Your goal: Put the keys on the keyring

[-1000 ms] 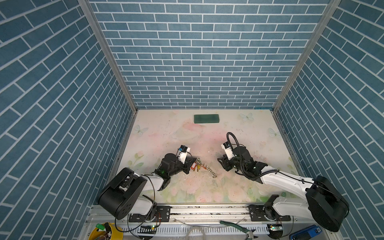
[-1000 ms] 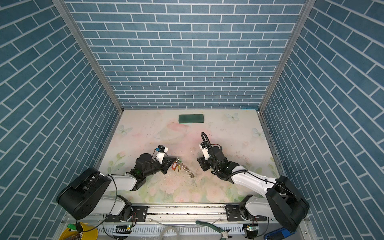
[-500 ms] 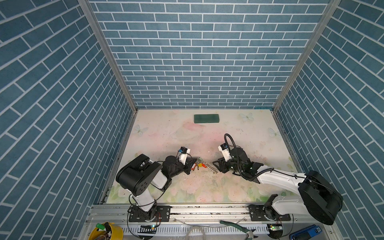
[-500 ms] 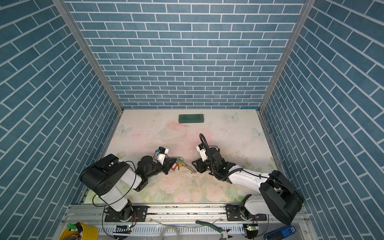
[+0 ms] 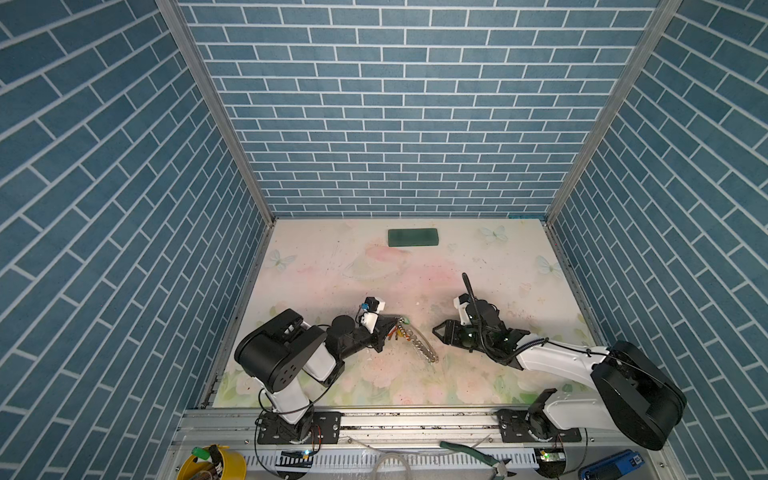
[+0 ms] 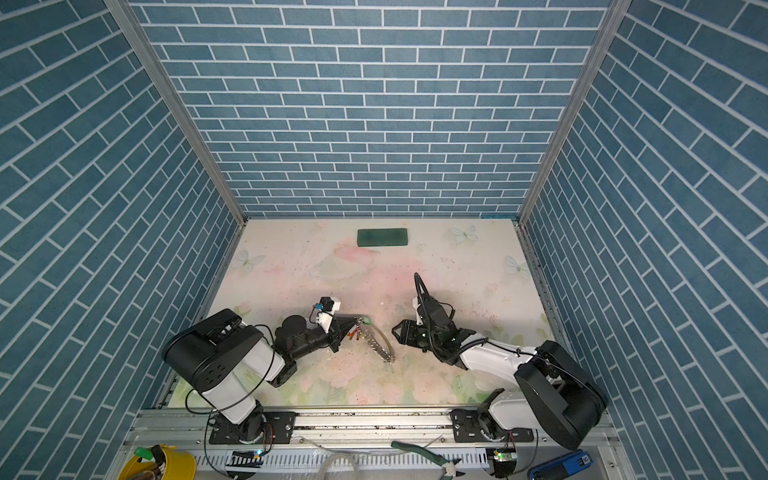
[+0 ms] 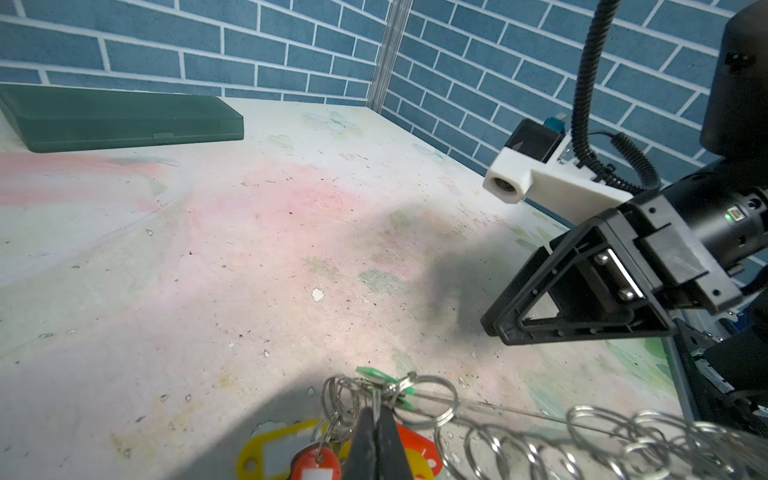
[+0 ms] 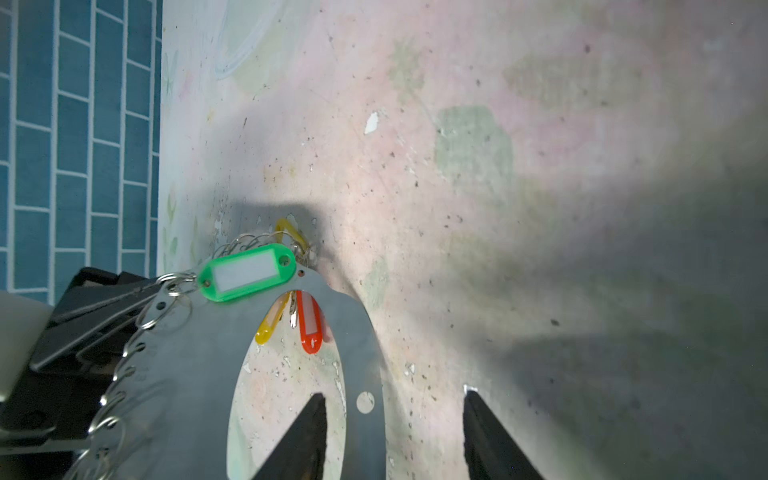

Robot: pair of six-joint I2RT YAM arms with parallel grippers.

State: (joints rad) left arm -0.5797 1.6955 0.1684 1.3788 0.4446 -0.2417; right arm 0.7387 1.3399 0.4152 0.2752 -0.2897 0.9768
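Left wrist view: the left gripper [image 7: 376, 415] is clenched on the keyring [image 7: 540, 449] at its fringe of split rings, just beside the green tag [image 7: 382, 378]. The yellow tag [image 7: 274, 449] and red tag [image 7: 316, 461] hang below the tips.
Keyring position: in both top views it is held tilted above the table [image 5: 415, 282] between the two arms. One end is in the left gripper and the other dips toward the front.
Keys: the keys [image 8: 293, 318] hang with their tags from rings at the held end. None shows loose on the table.
Right gripper: the right gripper [image 8: 392, 392] has its jaws partly apart and holds nothing. The hoop's flat band sits between its fingers [image 8: 303, 436] in the right wrist view, but contact cannot be told.
Dark green case: the dark green case [image 5: 412, 237] lies shut near the back wall, well apart.
Step in hand: probably the right claw is lining up for a second hold on the hoop, since the tagged keys look already hung.
Next move calls for: meeting the thin band edge-on, closing on bare metal clear of the rings, and not tugging against the left grip.
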